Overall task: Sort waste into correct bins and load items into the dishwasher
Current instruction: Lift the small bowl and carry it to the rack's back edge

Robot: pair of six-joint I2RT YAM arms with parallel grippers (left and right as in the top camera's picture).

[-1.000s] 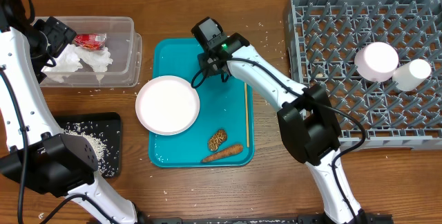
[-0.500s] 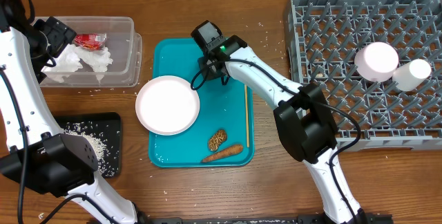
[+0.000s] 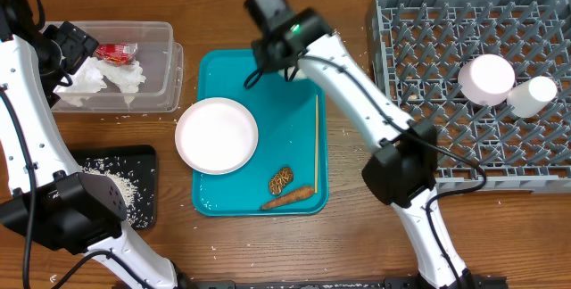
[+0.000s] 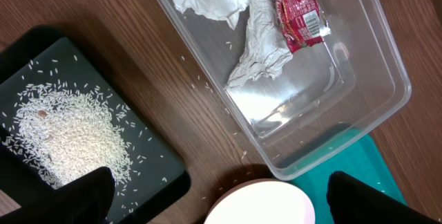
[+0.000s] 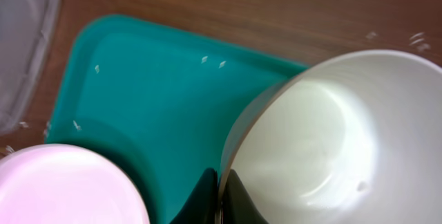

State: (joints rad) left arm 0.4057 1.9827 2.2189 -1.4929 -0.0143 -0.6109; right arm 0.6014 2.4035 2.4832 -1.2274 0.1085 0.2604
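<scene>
My right gripper (image 5: 219, 200) pinches the rim of the white bowl (image 5: 324, 141), lifted over the teal tray's (image 5: 159, 92) far edge. My left gripper (image 4: 221, 200) hangs wide open, far left, beside the clear tub (image 4: 359, 58).

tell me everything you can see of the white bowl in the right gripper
The small white ceramic-looking bowl is round, deep and glossy, empty except one tiny speck on its inner wall. Its rim is pinched between the dark fingers of the right gripper, one inside, one outside. The right wrist view shows it over a corner of the teal plastic tray and the wooden table; overhead, the arm hides it.
</scene>
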